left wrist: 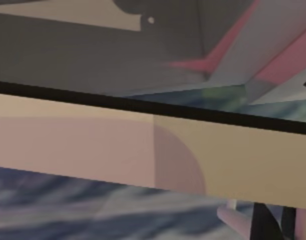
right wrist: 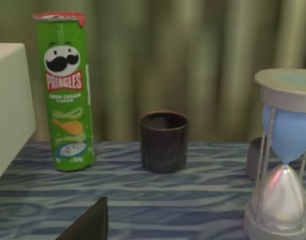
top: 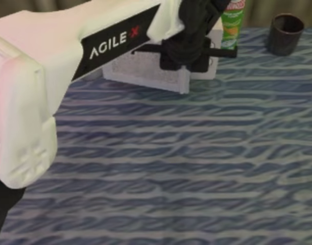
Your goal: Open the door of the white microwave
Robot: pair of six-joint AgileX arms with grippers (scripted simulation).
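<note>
The white microwave (top: 215, 70) stands at the table's far edge, mostly hidden under my left arm. Its door (top: 140, 71), with the grey mesh window, stands swung out at an angle from the front. My left gripper (top: 185, 64) sits over the door's free edge and is open. In the left wrist view a pale flat panel (left wrist: 142, 150) fills the picture from very close. The right arm is outside the top view. Its wrist view shows the microwave's side (right wrist: 7, 110) and one dark tip (right wrist: 92, 222) of my right gripper.
A green Pringles can (top: 232, 25) (right wrist: 67, 90) stands just right of the microwave, with a dark cup (top: 286, 33) (right wrist: 164, 141) farther right. An hourglass (right wrist: 285, 160) with blue glass stands close to the right wrist. Curtains hang behind the table.
</note>
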